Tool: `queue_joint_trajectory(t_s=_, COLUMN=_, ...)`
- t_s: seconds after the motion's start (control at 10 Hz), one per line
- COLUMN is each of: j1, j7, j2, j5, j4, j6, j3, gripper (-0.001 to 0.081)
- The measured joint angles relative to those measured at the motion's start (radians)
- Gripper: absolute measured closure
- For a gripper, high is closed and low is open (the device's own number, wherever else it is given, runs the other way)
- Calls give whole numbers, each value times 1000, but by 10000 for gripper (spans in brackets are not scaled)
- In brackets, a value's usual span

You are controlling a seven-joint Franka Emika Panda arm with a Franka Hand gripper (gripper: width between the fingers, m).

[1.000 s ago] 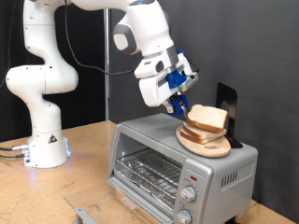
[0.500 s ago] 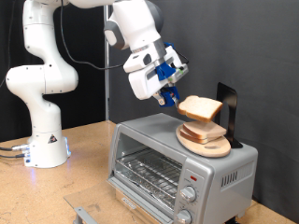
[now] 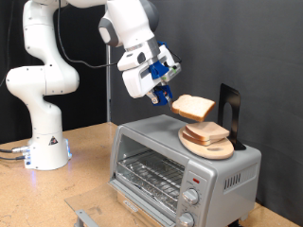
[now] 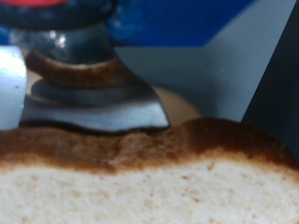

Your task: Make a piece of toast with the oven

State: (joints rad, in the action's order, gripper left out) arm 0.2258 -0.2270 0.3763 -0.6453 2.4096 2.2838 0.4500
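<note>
My gripper is shut on one edge of the piece of toast, a pale slice with a brown crust. It hangs in the air, roughly level, above the oven and a little to the exterior view's left of the wooden plate. In the wrist view the toast fills the lower half of the picture close up, with my silver gripper finger behind it. The oven's glass door hangs open and its wire rack is bare.
Two more bread slices lie on the round wooden plate on the oven's top. A black stand rises behind the plate. The robot's white base stands at the exterior view's left on the wooden table.
My gripper has lifted the slice off the stack on the plate and carried it up and towards the exterior view's left.
</note>
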Motion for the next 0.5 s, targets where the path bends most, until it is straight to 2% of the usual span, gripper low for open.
queue_joint_trajectory(t_s=0.3, j1=-8, j7=306, j2=30, j5=-33, j4=-3, j6=-155, j3=-110, gripper=368)
queue_joint_trajectory(t_s=0.5, j1=8, j7=461, j2=33, j5=15, j4=-31, j6=-262, j3=-186, gripper=368)
